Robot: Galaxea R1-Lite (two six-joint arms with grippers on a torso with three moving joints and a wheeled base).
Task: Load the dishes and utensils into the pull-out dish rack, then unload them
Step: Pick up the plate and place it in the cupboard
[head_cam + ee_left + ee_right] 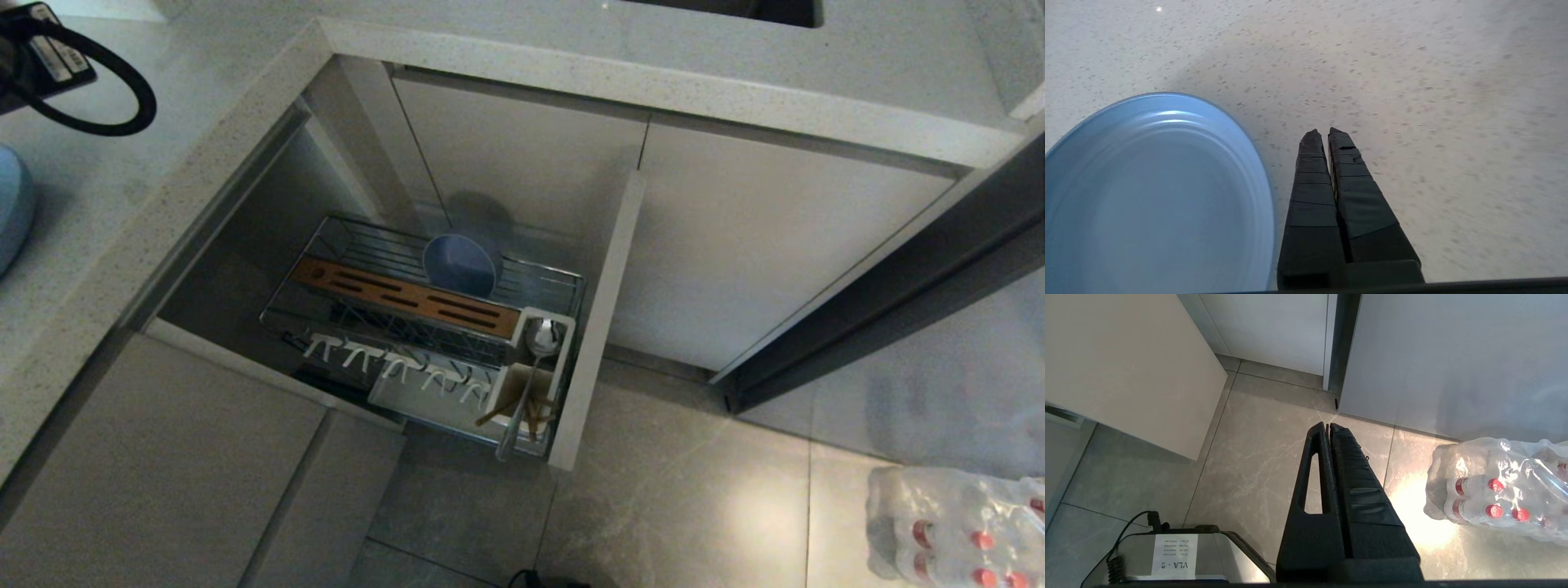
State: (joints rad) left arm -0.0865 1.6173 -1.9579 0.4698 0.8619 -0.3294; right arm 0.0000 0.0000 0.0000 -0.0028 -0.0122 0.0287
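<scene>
You had a dim head view: the open cabinet lay in shadow, and the bowl (461, 265) threw a soft round shadow on the panel behind it. A bright patch of glare sat on the floor tiles (759, 506) at lower right. In the left wrist view the plate (1155, 196) at lower left was smeared by blur, with a pale highlight near its upper rim. In the right wrist view, glare washed the floor beside the bottle pack (1498, 490).

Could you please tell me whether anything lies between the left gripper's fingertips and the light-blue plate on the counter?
Nothing does. In the left wrist view only bare speckled countertop separates the shut left gripper from the plate beside it.
</scene>
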